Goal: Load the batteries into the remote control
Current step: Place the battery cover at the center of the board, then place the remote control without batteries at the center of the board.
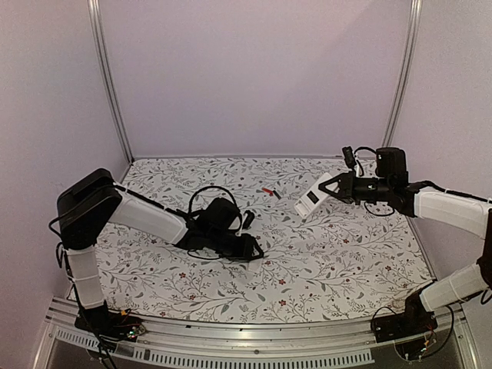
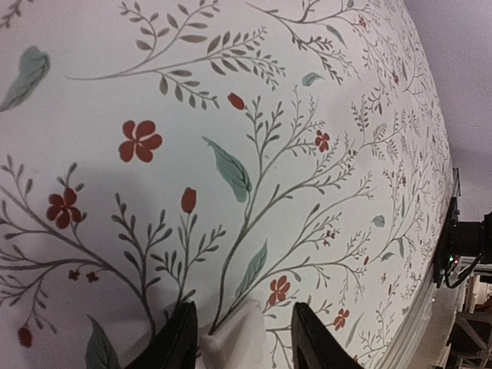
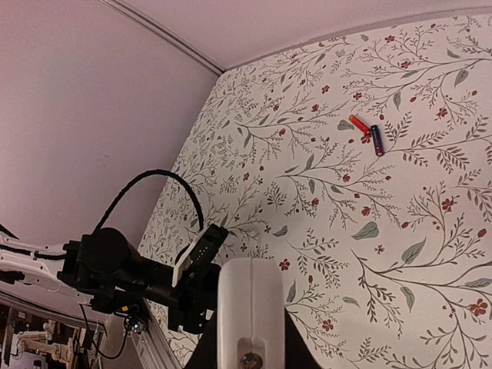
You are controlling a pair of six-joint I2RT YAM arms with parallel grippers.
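- Above the far right part of the bench [image 1: 346, 254], the remote control [image 1: 314, 197] is held tilted and clear of the surface. Its white body, with a dark patch on it, faces the top camera.
- On the bench to the left of the remote and well apart from it lie the two batteries [image 3: 359, 123]. One is red and one darker, and they sit end to end at an angle, close together.
- The right tool [image 1: 330, 188] is clamped on the remote's right end.
- The left tool [image 2: 242, 338] sits low over the flowered cloth near the middle of the bench, its fingers [image 2: 175, 338] partly apart.
- A pale shape [image 2: 231, 332] lies between those fingers, against one of them. I cannot tell what it is or whether it is gripped.
- Plain pale walls [image 1: 254, 69] close in the bench.
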